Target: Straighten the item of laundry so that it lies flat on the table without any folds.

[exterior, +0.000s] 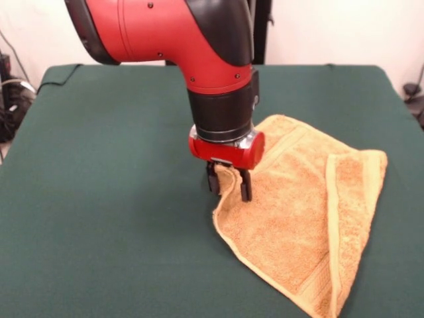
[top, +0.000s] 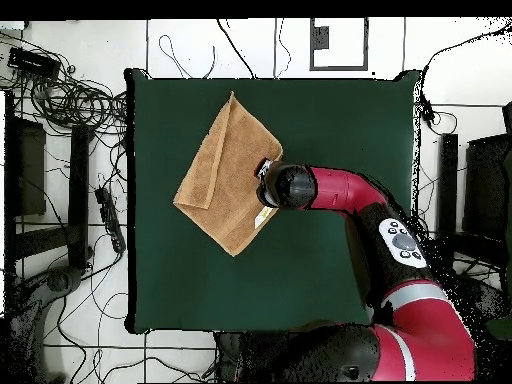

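Though folded, towel (exterior: 301,212) edge between claw (exterior: 228,183) tips

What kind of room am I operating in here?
Probably a robotics lab or test cell. A cloth-covered table stands alone on a tiled floor, loose cables trail around it, and dark equipment racks stand alongside.

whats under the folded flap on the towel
The towel has one side folded over onto itself, so under the flap lies more towel on the green table; that covered part is hidden. The gripper pinches the opposite edge.
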`<state>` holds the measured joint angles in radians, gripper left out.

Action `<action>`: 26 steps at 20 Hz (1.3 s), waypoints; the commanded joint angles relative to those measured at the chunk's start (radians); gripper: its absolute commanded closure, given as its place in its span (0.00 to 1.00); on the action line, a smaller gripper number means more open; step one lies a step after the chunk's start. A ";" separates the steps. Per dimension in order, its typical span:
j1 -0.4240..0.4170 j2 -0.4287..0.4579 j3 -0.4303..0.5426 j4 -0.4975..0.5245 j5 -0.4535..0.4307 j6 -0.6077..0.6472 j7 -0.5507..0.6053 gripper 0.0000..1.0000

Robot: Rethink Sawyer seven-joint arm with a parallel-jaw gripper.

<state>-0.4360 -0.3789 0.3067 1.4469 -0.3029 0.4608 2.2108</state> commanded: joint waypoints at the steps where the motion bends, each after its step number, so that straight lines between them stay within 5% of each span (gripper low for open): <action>1: 0.003 0.044 0.043 0.064 -0.038 -0.019 -0.036 0.00; 3: 0.009 0.042 0.036 0.061 -0.041 -0.020 -0.031 0.00; 4: 0.014 0.041 0.029 0.060 -0.044 -0.024 -0.025 1.00; 26: -0.014 0.023 0.022 0.114 -0.054 -0.061 -0.018 1.00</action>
<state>-0.4570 -0.3806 0.3067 1.4645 -0.3028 0.4411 2.2108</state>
